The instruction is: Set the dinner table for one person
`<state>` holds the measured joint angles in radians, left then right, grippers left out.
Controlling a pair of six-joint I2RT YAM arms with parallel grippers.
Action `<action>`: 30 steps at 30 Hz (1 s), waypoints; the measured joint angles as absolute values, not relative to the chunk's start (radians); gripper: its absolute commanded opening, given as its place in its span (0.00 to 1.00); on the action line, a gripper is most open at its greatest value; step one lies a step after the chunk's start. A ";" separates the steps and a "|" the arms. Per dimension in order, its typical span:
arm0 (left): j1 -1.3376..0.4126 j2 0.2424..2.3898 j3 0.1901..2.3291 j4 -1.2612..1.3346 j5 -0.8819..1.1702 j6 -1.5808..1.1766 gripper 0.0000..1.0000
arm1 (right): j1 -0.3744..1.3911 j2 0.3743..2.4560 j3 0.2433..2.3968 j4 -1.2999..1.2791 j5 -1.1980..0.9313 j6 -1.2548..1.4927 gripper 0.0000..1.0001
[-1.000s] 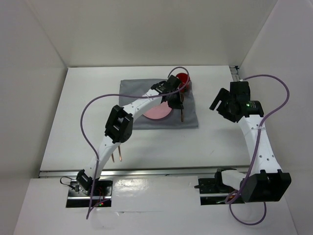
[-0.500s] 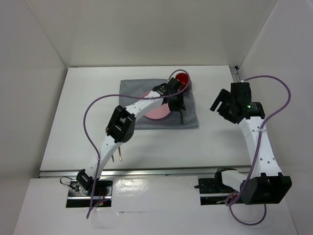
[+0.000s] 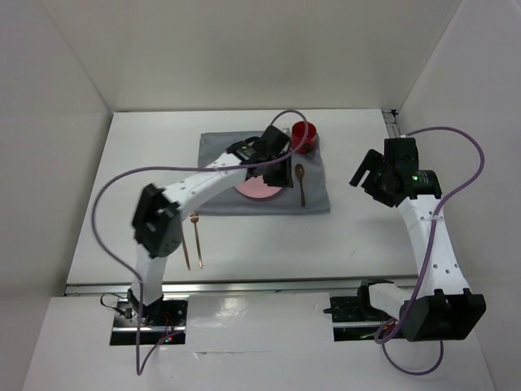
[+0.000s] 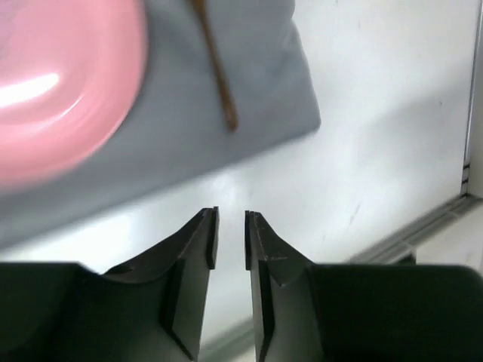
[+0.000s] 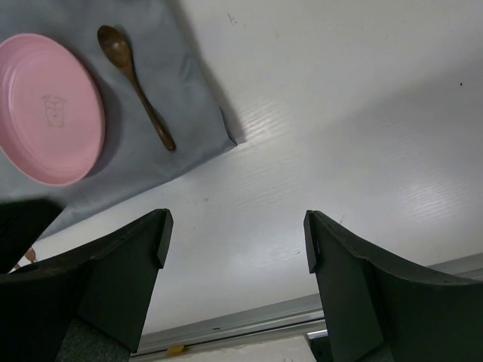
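Left hand (image 4: 231, 240) empty, nearly closed, above dinner table (image 4: 377, 136).

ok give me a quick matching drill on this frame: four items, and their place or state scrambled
Items:
1. pink plate
2. wooden spoon
3. red cup
4. right end effector

Place or state:
A. jaws wide apart, holding nothing
B. far right corner of the grey cloth
C. middle of the cloth, left of the spoon
D. lying on the cloth, right of the plate

Pairs: 1-C, 2-D, 3-B, 4-A
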<state>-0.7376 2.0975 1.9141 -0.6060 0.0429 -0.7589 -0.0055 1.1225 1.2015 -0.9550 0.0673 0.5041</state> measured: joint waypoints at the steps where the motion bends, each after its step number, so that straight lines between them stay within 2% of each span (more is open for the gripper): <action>1: -0.743 1.998 1.831 -0.621 0.017 -0.758 0.41 | -0.006 1.122 1.201 -0.955 0.067 0.504 0.83; 6: -0.670 1.498 1.407 -0.657 -0.123 -0.763 0.53 | -0.007 1.121 1.201 -0.948 0.044 0.504 0.83; 10: -0.516 1.331 1.132 -0.693 -0.205 -0.767 0.54 | -0.007 1.121 1.198 -0.933 0.019 0.504 0.83; 15: -0.401 1.364 0.907 -0.709 -0.185 -0.764 0.54 | -0.007 1.125 1.189 -0.923 -0.008 0.504 0.83; 18: -0.390 1.425 0.897 -0.690 -0.175 -0.761 0.56 | -0.007 1.126 1.188 -0.920 -0.016 0.505 0.83; 19: -0.385 1.441 0.898 -0.678 -0.173 -0.759 0.60 | -0.007 1.126 1.188 -0.920 -0.017 0.505 0.83; 22: -0.367 1.482 0.897 -0.640 -0.151 -0.751 0.60 | -0.007 1.126 1.188 -0.920 -0.017 0.505 0.83; 23: -0.362 1.495 0.897 -0.627 -0.142 -0.748 0.56 | -0.007 1.126 1.188 -0.920 -0.017 0.505 0.83; 30: -0.337 1.565 0.878 -0.556 -0.130 -0.748 0.49 | -0.007 1.137 1.188 -0.920 -0.021 0.505 0.83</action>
<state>-0.3374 1.5650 0.8780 -0.5560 -0.1299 -0.7483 -0.0074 1.1366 1.1885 -0.9195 -0.0208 0.5045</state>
